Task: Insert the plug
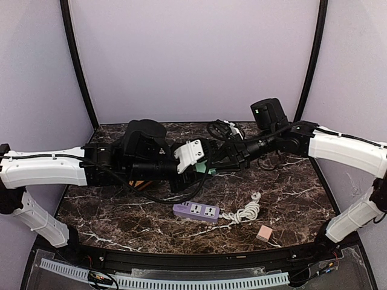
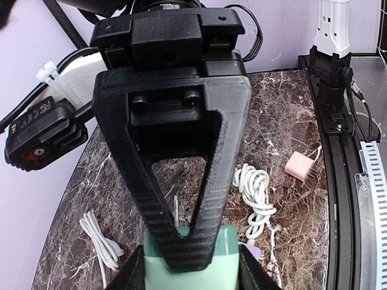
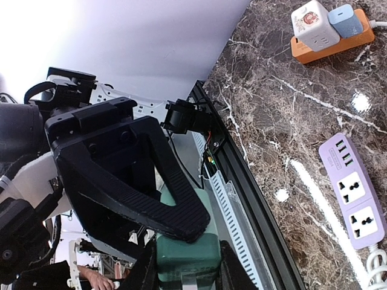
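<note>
Near edge of the table, right of centre: small pink adapter [image 1: 264,234], loose. Just behind it, front centre: purple power strip [image 1: 196,211] lying flat with both wall sockets free, its white cord [image 1: 243,212] coiled at its right end. Above mid-table, off the surface, both arms meet on the green plug [image 1: 201,164]. The left gripper [image 2: 188,273] is clamped on one end and the right gripper [image 3: 184,275] is clenched on the other, so two grips on one block. Prongs are hidden, so I can't tell which way they face. Judgement: hard plastic block, light, rigid, smooth faces that could slip or twist under a narrow pinch. Best held across the two flat sides, well back from the prong end, leaving that end clear for the socket. Only one gripper should keep it for the push down. Left of centre, about mid-table: orange strip [image 3: 347,41], already carrying a white adapter [image 3: 310,24] and a blue adapter [image 3: 344,19].
</note>
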